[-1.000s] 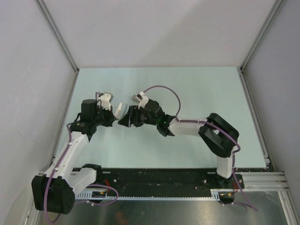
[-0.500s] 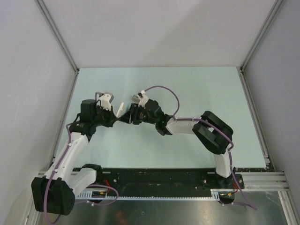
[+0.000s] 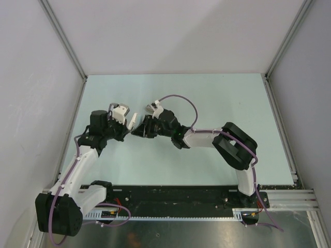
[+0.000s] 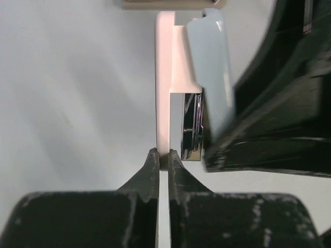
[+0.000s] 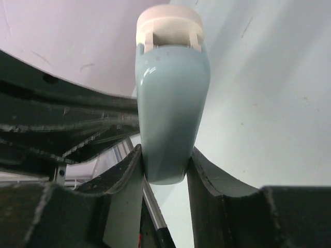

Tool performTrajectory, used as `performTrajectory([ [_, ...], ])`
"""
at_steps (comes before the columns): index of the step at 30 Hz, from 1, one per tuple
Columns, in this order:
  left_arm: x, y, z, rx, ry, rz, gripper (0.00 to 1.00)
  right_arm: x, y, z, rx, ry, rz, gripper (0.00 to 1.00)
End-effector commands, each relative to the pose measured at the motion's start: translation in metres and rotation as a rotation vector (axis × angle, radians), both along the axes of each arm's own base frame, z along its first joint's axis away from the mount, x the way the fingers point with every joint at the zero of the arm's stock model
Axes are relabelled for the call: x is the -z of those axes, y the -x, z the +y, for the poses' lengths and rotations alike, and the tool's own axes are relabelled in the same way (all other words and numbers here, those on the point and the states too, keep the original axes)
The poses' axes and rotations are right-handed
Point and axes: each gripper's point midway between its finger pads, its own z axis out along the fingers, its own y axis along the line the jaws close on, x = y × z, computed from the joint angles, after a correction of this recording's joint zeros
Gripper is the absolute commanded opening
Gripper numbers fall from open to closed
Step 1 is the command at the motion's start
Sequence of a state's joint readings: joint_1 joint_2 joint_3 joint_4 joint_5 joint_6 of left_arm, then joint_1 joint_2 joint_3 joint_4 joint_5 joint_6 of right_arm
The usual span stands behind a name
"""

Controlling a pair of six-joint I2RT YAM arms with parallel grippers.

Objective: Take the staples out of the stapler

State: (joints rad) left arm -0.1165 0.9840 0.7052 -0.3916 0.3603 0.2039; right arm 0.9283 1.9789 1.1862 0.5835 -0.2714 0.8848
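The stapler [image 3: 133,120] hangs above the table between my two grippers. In the left wrist view it stands on edge: a white base plate [image 4: 164,77], a pale blue-grey top arm [image 4: 211,72] and a shiny metal magazine [image 4: 190,135] between them. My left gripper [image 4: 163,153] is shut on the thin white plate. In the right wrist view the blue-grey top arm [image 5: 170,98] with its white end cap [image 5: 169,20] sits between my right gripper [image 5: 164,151] fingers, which press on both its sides. From above, the left gripper [image 3: 125,127] and the right gripper [image 3: 140,130] meet at the stapler.
The pale green table [image 3: 217,98] is walled by grey panels left, right and behind. The black rail [image 3: 176,196] with both arm bases runs along the near edge. The right arm's purple cable [image 3: 181,97] loops over its wrist.
My right gripper has closed on the stapler's top arm. The left gripper has stayed shut on the stapler, shifting only slightly.
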Motion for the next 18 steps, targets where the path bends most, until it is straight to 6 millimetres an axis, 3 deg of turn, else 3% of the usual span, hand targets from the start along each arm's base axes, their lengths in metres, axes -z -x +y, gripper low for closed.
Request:
performTrajectory([
  [1, 0.004, -0.013, 0.016, 0.038, -0.138, -0.095, 0.0, -0.005, 0.014, -0.005, -0.058, 0.022, -0.039, 0.15],
  [9, 0.016, -0.023, 0.034, 0.026, -0.264, -0.131, 0.0, 0.012, 0.025, -0.012, -0.071, 0.065, -0.011, 0.14],
  [14, 0.018, -0.018, 0.029, 0.145, -0.319, -0.203, 0.0, 0.016, 0.033, -0.013, -0.104, 0.097, -0.035, 0.14],
  [18, 0.019, -0.015, 0.023, 0.281, -0.396, -0.294, 0.0, 0.033, 0.042, -0.02, -0.139, 0.187, -0.063, 0.14],
])
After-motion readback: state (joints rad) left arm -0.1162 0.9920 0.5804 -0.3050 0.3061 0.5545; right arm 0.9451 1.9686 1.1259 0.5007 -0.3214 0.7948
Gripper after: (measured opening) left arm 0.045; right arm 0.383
